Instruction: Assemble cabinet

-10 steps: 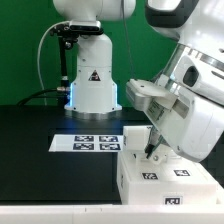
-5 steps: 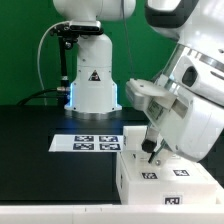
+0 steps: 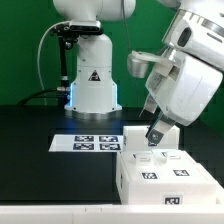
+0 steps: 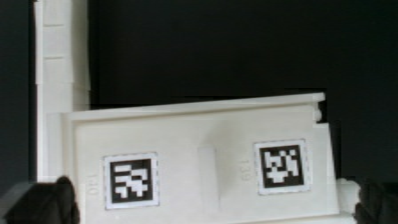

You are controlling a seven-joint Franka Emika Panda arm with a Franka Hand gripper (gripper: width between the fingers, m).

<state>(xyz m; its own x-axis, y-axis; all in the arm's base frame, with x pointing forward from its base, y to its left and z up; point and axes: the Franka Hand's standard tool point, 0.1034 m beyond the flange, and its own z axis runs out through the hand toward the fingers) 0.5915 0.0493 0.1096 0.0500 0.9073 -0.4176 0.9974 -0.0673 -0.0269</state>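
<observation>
Cabinet (image 3: 160, 178) sat at near edge of counter (image 3: 40, 125), exterior view's right; its tagged top panel (image 4: 196, 150) filled the wrist view's lower half. Looked like rigid plastic, prob. light, hollow, smooth faces = slip risk. I'd pinch a thin panel edge, not across the box, w/o covering tags. Pincer (image 3: 157, 135) hovered just above it, jaws wide, holding nothing. Beyond: marker board (image 3: 88, 142) just beside cabinet, then robot base (image 3: 92, 85) well back; neither blocked access.

One cabinet (image 3: 135, 187) showing two tags (image 3: 152, 177) on top, and at its ten o'clock one marker board (image 3: 62, 144) carrying four tags.
</observation>
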